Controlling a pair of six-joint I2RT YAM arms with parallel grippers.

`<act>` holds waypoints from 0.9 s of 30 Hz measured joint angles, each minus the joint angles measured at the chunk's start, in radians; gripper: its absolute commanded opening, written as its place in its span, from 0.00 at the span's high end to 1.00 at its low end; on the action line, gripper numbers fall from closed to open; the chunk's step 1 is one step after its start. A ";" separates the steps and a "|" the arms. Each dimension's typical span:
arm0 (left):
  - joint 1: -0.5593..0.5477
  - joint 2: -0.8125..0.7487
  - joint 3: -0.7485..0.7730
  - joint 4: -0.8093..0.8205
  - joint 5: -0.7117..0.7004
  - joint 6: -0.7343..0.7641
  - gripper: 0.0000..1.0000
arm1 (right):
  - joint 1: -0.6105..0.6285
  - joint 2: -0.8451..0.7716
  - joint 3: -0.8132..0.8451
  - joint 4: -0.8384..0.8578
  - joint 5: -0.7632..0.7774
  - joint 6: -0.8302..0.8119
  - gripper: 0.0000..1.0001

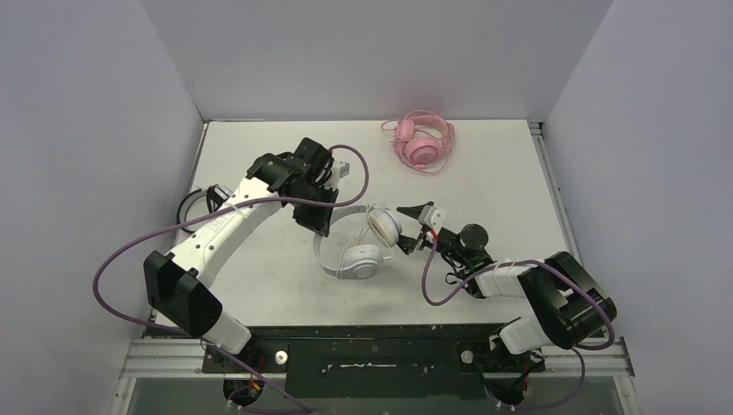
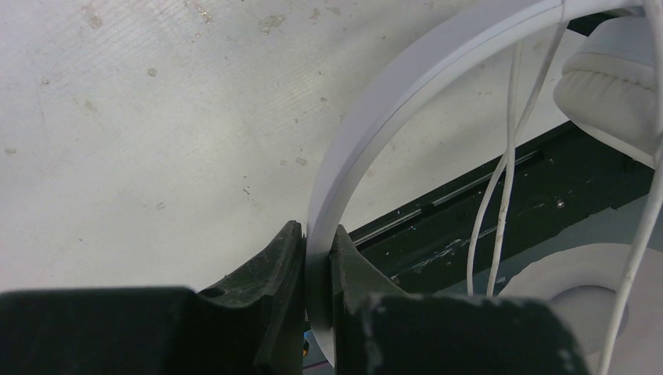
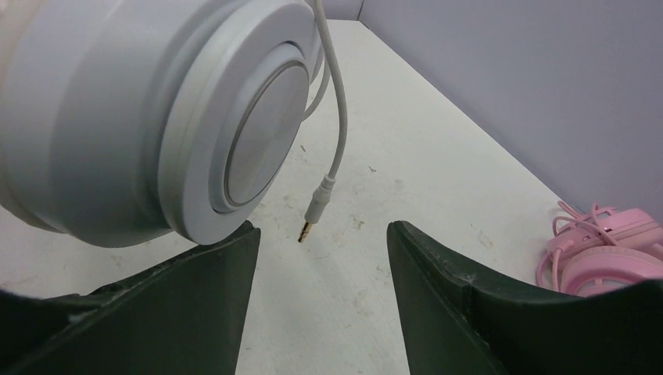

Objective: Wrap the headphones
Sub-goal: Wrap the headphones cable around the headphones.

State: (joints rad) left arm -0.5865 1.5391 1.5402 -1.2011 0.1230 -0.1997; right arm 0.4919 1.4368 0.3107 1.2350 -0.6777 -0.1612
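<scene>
The left gripper [image 2: 317, 254] is clamped on the band [image 2: 375, 117] of the white headphones [image 1: 361, 259], mid-table. The right gripper [image 3: 320, 242] is half open and empty, with the plug [image 3: 316, 209] dangling just ahead between its jaws. Best to pinch the cable near the plug, then wind it snugly. The pink headphones [image 1: 421, 143] lie by the far edge.

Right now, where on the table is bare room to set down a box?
Bare table lies right of the pink headphones, up to the wall. Another patch lies at the near edge, in front of the white headphones. The middle is crowded: the left gripper clamps their headband, and the open right gripper sits beside an earcup.
</scene>
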 measured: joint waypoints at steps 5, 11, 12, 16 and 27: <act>-0.003 -0.001 0.000 0.000 0.013 0.000 1.00 | 0.000 0.027 0.006 0.048 -0.037 -0.008 0.56; -0.004 -0.008 0.000 0.000 0.016 0.000 1.00 | 0.000 0.047 0.013 0.103 -0.081 0.013 0.86; -0.004 -0.009 0.000 0.000 0.016 0.000 1.00 | 0.000 0.047 0.015 0.106 -0.088 0.016 0.91; -0.004 -0.014 0.000 0.000 0.016 -0.001 1.00 | 0.000 0.047 0.017 0.117 -0.103 0.031 1.00; -0.004 -0.030 0.000 0.001 0.053 -0.002 1.00 | -0.042 0.148 0.016 0.233 -0.105 0.274 1.00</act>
State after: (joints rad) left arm -0.5907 1.5093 1.5402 -1.1999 0.1761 -0.2012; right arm 0.4496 1.5852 0.3271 1.4681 -0.7822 0.1131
